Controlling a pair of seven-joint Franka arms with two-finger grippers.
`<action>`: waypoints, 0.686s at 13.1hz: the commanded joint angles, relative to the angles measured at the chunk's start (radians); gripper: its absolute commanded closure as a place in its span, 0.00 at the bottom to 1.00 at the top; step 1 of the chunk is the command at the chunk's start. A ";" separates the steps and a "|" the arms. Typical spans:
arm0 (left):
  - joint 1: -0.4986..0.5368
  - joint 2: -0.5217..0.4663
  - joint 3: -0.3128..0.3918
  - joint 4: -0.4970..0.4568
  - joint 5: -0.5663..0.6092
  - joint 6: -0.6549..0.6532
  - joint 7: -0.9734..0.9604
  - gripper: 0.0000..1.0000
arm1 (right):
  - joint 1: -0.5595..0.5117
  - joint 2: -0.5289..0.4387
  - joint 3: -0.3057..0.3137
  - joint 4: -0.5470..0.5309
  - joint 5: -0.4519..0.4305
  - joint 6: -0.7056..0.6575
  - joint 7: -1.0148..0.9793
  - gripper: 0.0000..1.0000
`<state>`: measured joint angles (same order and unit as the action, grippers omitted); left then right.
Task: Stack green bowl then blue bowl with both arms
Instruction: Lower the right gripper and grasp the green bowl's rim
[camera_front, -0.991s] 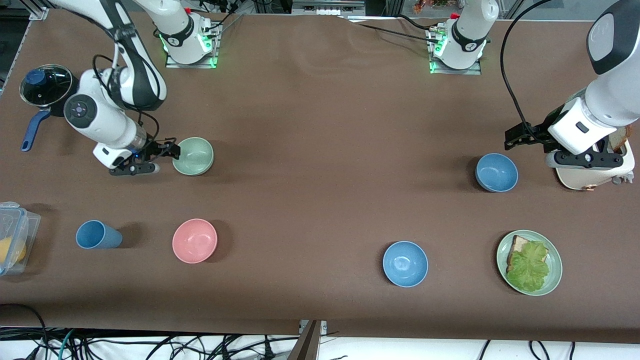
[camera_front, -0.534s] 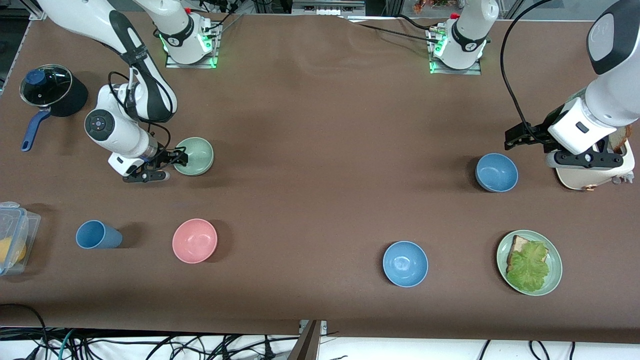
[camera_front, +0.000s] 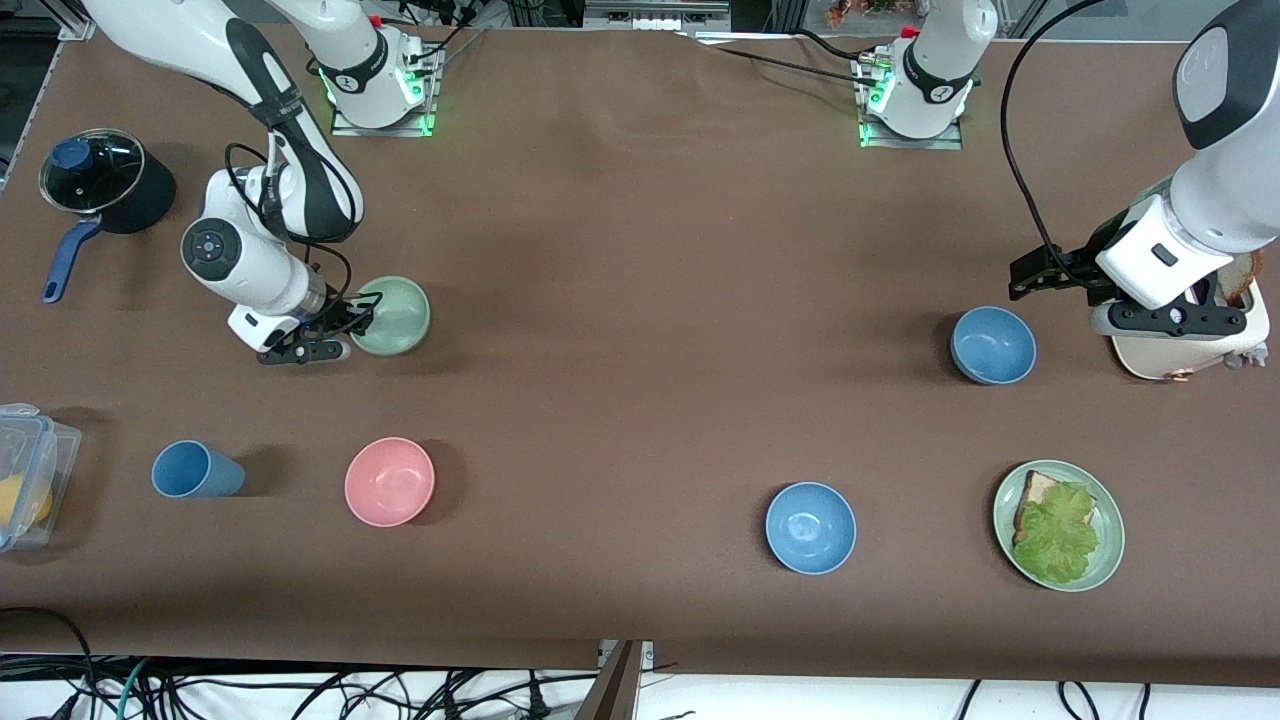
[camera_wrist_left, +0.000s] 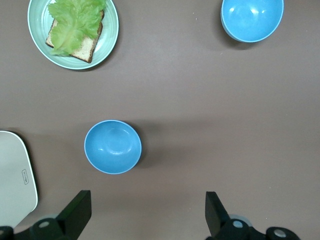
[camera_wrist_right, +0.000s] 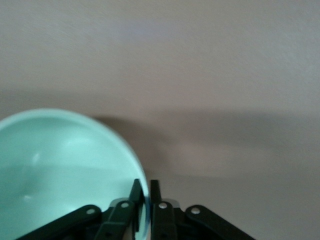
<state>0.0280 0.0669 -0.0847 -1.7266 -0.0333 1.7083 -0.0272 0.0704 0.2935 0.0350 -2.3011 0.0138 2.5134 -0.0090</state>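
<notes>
The pale mint-green bowl (camera_front: 392, 315) sits on the table toward the right arm's end. My right gripper (camera_front: 357, 318) is shut on its rim, one finger inside the bowl and one outside; the right wrist view shows this grip (camera_wrist_right: 145, 187) on the bowl (camera_wrist_right: 65, 170). The muted blue bowl (camera_front: 993, 345) stands toward the left arm's end and also shows in the left wrist view (camera_wrist_left: 112, 146). My left gripper (camera_front: 1030, 275) is open and empty, held over the table beside the blue bowl; it shows wide apart in the left wrist view (camera_wrist_left: 145, 215).
A brighter sky-blue bowl (camera_front: 811, 527), a green plate (camera_front: 1108, 545) with bread and lettuce, a pink bowl (camera_front: 389, 481) and a blue cup (camera_front: 195, 470) stand nearer the camera. A lidded pot (camera_front: 95, 180), a clear container (camera_front: 25, 475) and a white toaster (camera_front: 1180, 345) stand at the table's ends.
My right gripper has moved onto the green bowl's rim and closed on it. The bowl has shifted slightly. The left arm has not moved.
</notes>
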 joint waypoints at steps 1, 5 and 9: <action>0.004 0.008 -0.004 0.024 0.020 -0.021 -0.002 0.00 | -0.003 -0.017 0.061 0.125 0.012 -0.169 0.059 1.00; 0.004 0.008 -0.004 0.025 0.020 -0.021 -0.002 0.00 | 0.089 0.083 0.135 0.484 0.015 -0.418 0.260 1.00; 0.004 0.008 -0.004 0.024 0.018 -0.021 -0.002 0.00 | 0.312 0.319 0.135 0.775 0.015 -0.412 0.579 1.00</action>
<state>0.0281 0.0677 -0.0840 -1.7256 -0.0333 1.7083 -0.0272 0.2935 0.4437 0.1751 -1.7151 0.0268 2.1232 0.4421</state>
